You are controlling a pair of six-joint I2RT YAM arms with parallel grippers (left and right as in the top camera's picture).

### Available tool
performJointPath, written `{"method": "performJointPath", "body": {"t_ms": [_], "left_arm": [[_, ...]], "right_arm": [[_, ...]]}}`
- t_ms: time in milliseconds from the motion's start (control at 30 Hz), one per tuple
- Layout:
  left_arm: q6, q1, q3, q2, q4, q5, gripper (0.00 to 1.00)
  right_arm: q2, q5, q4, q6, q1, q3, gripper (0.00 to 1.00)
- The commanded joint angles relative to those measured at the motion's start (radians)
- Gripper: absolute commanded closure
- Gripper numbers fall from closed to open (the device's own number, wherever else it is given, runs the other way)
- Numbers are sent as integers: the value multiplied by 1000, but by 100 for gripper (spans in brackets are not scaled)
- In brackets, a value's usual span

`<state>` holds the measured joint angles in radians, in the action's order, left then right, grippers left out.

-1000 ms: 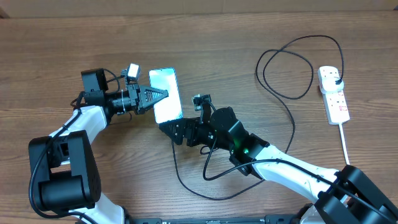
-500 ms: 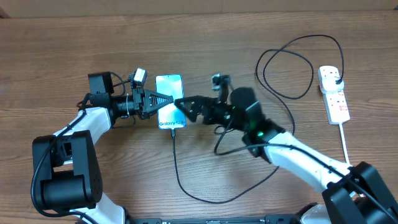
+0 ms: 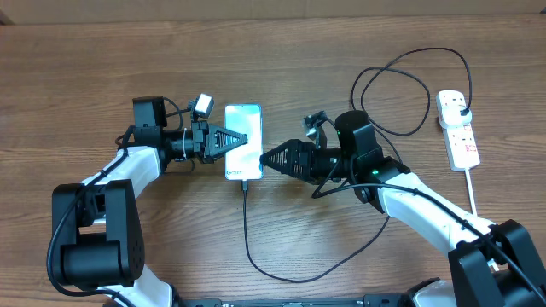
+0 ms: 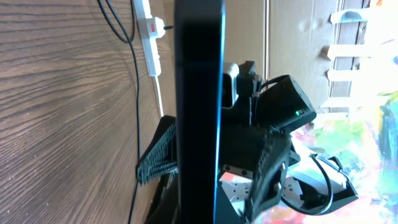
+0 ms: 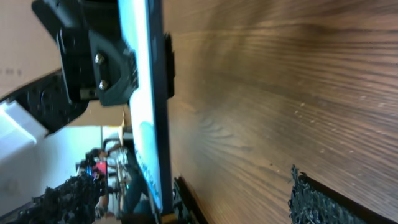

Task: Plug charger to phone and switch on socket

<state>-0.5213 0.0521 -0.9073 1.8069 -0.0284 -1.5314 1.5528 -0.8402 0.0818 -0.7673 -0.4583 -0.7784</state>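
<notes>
The charger [image 3: 246,230] is now seen plugged into the phone [image 3: 244,118], which is kept clamped mid-table by the left gripper [image 3: 246,138], the right gripper [image 3: 266,158] is freshly spread and drawn clear, and the far socket [image 3: 456,128] is left to be switched on.

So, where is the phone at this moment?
In the overhead view the phone is held up above the table just left of centre, between the two grippers: the left gripper holds its left edge and the open right gripper points at its right edge.

Brown wood-grain table [image 3: 94,60] — evenly lit
</notes>
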Motion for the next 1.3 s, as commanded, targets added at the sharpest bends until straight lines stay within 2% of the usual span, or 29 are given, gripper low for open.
{"method": "performJointPath", "body": {"t_ms": [0, 67, 200, 967, 1133, 1267], "left_arm": [[12, 0, 2, 5, 9, -49, 96], [12, -1, 2, 5, 11, -49, 96], [13, -1, 2, 5, 11, -49, 96], [13, -45, 2, 5, 57, -49, 96], [13, -46, 2, 5, 56, -49, 96], [8, -53, 2, 5, 56, -49, 96]], "right_arm": [[-20, -37, 16, 40, -20, -14, 0], [-20, -35, 22, 40, -27, -14, 0], [-20, 6, 21, 39, -37, -14, 8], [-20, -23, 17, 41, -47, -14, 12], [-20, -52, 17, 44, -47, -14, 22], [-20, -52, 18, 44, -47, -14, 37]]}}
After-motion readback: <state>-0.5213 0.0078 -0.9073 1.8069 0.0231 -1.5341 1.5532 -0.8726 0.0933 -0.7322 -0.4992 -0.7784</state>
